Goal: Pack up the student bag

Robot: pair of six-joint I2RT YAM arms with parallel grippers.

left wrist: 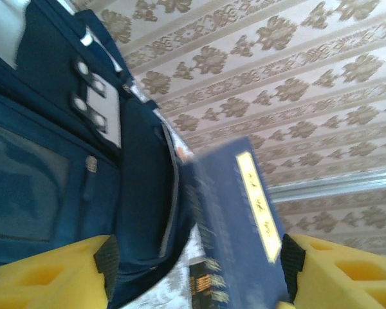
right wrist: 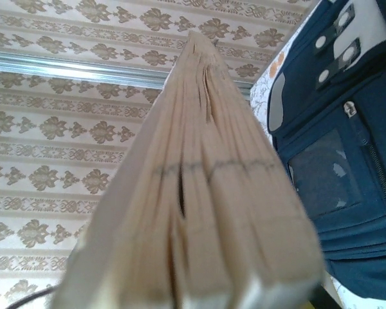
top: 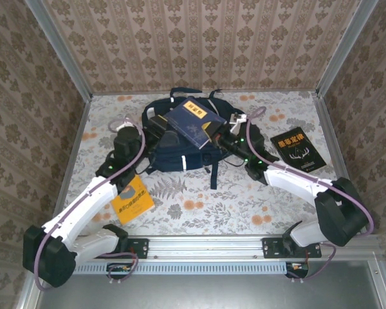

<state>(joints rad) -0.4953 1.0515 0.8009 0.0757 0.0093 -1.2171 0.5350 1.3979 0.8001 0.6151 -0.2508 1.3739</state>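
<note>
Cream page edges of the blue book [right wrist: 199, 193] are looming right against the right wrist camera, fanning slightly and rising away toward the wallpaper. The book is hiding the fingers there. From above, the right gripper [top: 224, 137] is sitting pressed to the book's near right corner, and the book is jutting straight out from where those fingers are, so the pincer is clamping the blue book.

The left gripper [left wrist: 197, 257] is standing apart: its yellow fingers [left wrist: 51, 277] are spreading wide at the bottom of the left wrist view. The book's front cover, with its yellow label, is passing between them. The left pad is keeping clear of the book, while the right one is sitting just beside its edge.

The student bag [top: 174, 151] is lying in the middle of the floral table [top: 244, 206], toward the back wall and between the two arms. Its front pocket is facing up, with the white buckle patches showing. The blue book is being held tilted in the air over the bag's upper part, cover up.

Two more books are lying on the table, well apart from the bag: an orange book [top: 130, 199] under the left arm and a black book [top: 298, 149] out to the right.
</note>
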